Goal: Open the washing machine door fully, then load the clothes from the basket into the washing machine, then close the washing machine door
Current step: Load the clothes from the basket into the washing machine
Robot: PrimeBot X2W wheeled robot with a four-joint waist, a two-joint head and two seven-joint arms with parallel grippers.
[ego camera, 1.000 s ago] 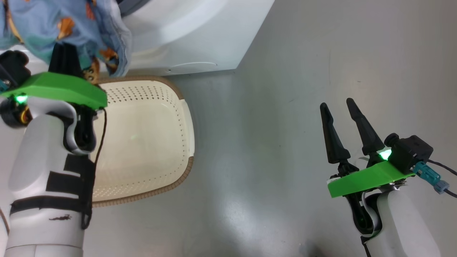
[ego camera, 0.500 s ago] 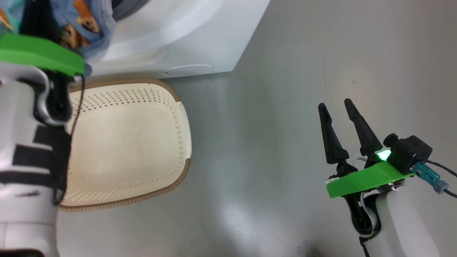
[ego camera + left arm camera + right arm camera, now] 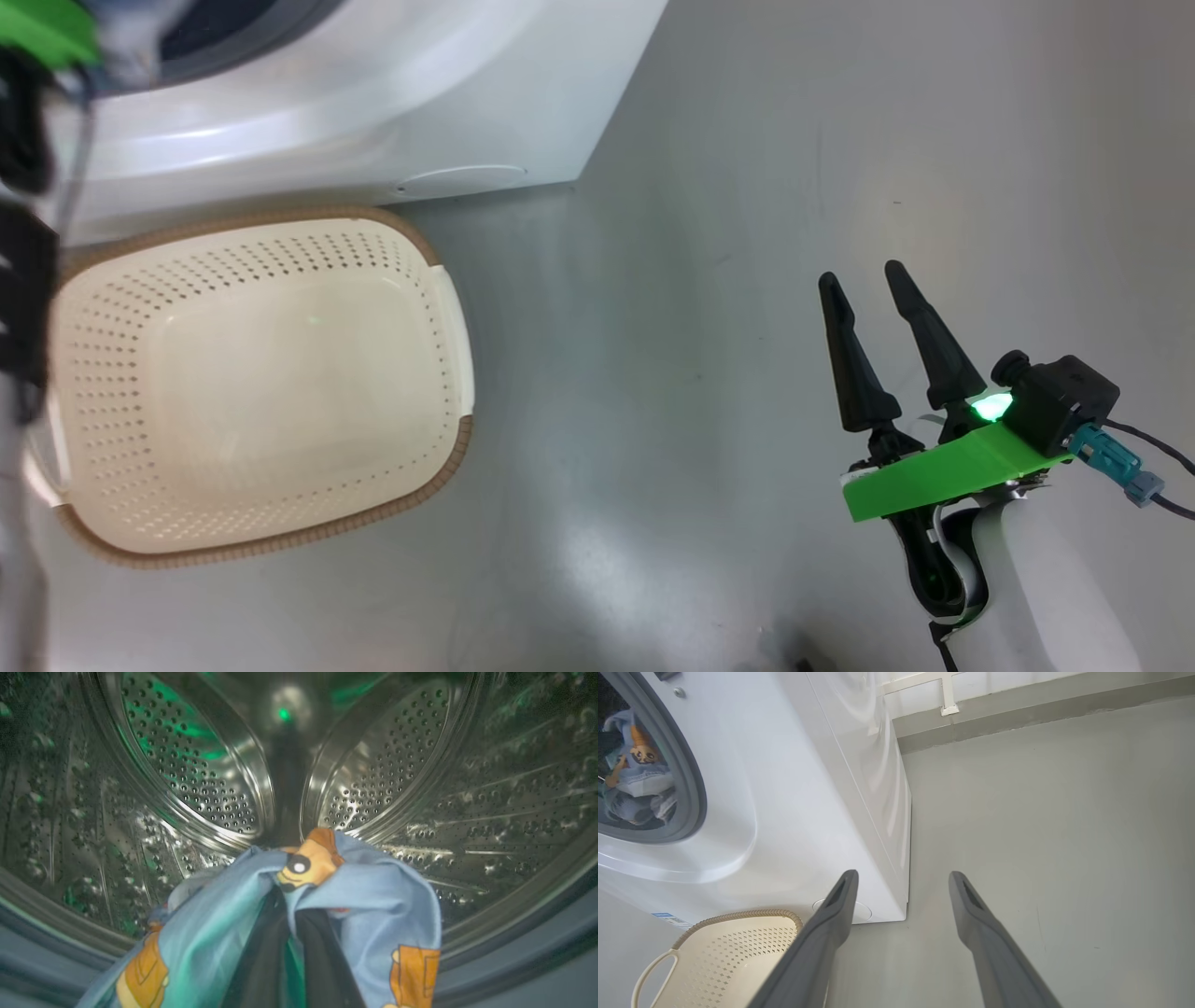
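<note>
The clothes [image 3: 373, 905], light blue with orange figures, hang over my left gripper [image 3: 292, 905], which is shut on them inside the steel drum [image 3: 196, 774] of the washing machine [image 3: 373, 103]. In the right wrist view the clothes [image 3: 637, 760] show through the round opening, framed by the grey gasket [image 3: 691, 788]. The cream basket [image 3: 252, 373] stands on the floor against the machine's front, with nothing in it. My right gripper [image 3: 861, 275] hovers open over bare floor to the right of the basket, its fingers [image 3: 831, 924] wide apart. The washing machine door is out of view.
Grey floor [image 3: 700, 280] stretches to the right of the machine and basket. A wall base with a white bracket [image 3: 948, 704] runs behind the machine. My left arm [image 3: 23, 280] crosses the far left edge above the basket [image 3: 728, 961].
My left arm has carried the clothes up from above the basket and forward into the drum. The head camera has shifted a little. My right gripper has stayed open in place.
</note>
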